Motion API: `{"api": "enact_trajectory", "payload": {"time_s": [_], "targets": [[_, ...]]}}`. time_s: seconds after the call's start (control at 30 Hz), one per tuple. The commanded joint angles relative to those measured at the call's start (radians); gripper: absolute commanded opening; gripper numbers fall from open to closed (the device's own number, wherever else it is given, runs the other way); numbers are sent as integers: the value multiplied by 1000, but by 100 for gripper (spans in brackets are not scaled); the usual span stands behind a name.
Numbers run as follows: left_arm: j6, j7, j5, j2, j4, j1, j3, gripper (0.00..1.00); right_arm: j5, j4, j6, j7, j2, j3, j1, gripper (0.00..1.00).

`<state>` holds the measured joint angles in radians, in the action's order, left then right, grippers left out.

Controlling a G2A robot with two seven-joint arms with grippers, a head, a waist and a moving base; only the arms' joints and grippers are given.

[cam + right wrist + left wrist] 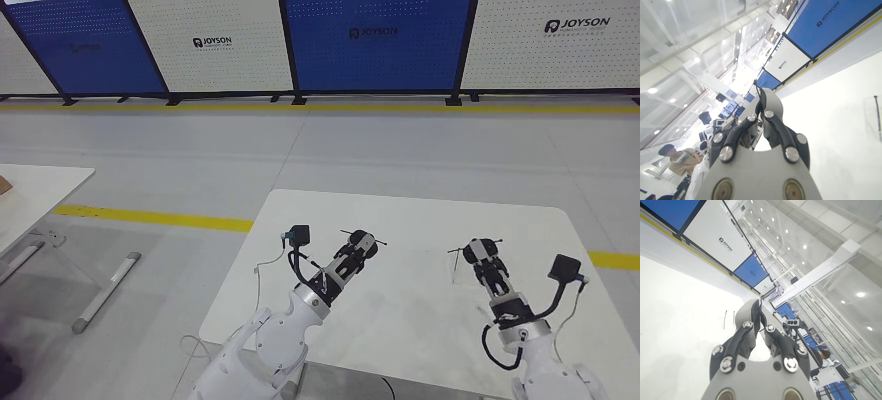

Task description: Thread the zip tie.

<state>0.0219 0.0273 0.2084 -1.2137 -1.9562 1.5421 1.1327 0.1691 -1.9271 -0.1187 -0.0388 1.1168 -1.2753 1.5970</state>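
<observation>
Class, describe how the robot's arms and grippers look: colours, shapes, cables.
Both arms have white rounded shells, black wrist sections and looping black cables. The left gripper and right gripper match: grey bodies, black linkages, silver screws.

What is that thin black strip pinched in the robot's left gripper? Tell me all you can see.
It is a thin black plastic-looking zip tie, narrow and slightly bent. The left gripper is shut on it, dark pads pressing both sides. A short end pokes out past the gripper's tip, above the white table. I cannot make out its head.
</observation>
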Motion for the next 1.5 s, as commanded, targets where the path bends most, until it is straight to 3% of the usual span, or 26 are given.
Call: {"api": "enact_trajectory", "payload": {"time_s": [0.0, 0.07, 0.2, 0.63, 0.77, 0.93, 1.03, 1.27, 1.47], "targets": [[0, 0, 0, 0, 0, 0, 0, 0, 63, -21, 42, -96, 8, 34, 11, 0], [0, 0, 0, 0, 0, 0, 0, 0, 139, -28, 85, -177, 20, 89, 12, 0], [0, 0, 0, 0, 0, 0, 0, 0, 190, 10, 140, -208, 37, 160, -28, 0], [0, 0, 0, 0, 0, 0, 0, 0, 190, 10, 140, -208, 37, 160, -28, 0], [10, 28, 10, 2, 4, -5, 1, 0, 95, 22, 106, -71, 37, 128, -56, 0], [5, 56, -7, 5, 29, -18, 35, 0, 15, 16, 78, 66, 33, 81, -77, 0], [-3, 36, -10, -1, 41, -36, 13, 0, 12, 5, 77, 99, 35, 83, -79, 0], [-35, -55, 77, -24, 93, -98, -102, 0, 40, 10, 87, 64, 44, 115, -87, 0], [-35, -55, 77, -24, 93, -98, -102, 0, 40, 10, 87, 64, 44, 115, -87, 0]]}}
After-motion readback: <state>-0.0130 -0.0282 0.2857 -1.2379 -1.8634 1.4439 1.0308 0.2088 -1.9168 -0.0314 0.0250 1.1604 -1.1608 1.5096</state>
